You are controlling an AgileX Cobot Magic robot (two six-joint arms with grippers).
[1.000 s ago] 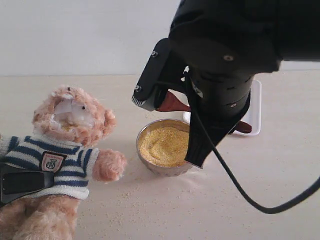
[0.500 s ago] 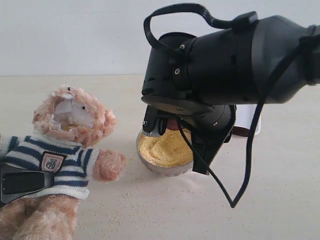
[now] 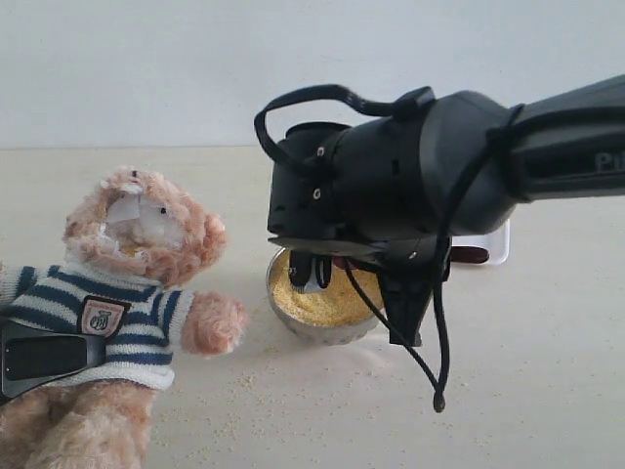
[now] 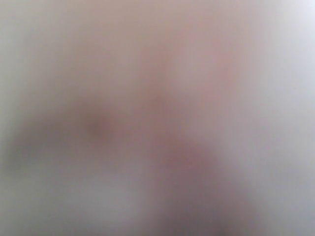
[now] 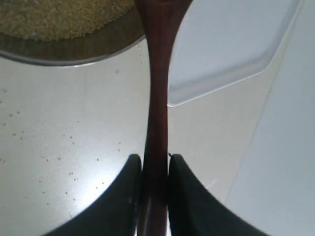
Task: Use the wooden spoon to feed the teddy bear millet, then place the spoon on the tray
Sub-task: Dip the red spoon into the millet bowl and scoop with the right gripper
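The teddy bear (image 3: 137,274) in its striped sweater sits at the left, facing the camera. A black part of my left gripper (image 3: 44,357) lies across its belly; the left wrist view is only a pinkish blur. Beside the bear's paw stands the metal bowl (image 3: 293,327), filled with millet (image 3: 317,303). My right gripper (image 3: 311,271) hangs low over the bowl. In the right wrist view this gripper (image 5: 155,167) is shut on the handle of the wooden spoon (image 5: 157,88), whose head reaches over the bowl's rim (image 5: 59,58) above the millet (image 5: 59,19). The white tray (image 3: 498,244) lies behind my arm.
Stray grains are scattered on the tabletop (image 3: 293,391) in front of the bowl and the bear. A black cable (image 3: 435,371) dangles from my right arm beside the bowl. In the right wrist view the tray (image 5: 231,44) lies close beside the bowl.
My right arm has swung down and levelled out over the bowl. The spoon's head, seen above the bowl a second ago, is now hidden behind the arm. The bear has not moved.
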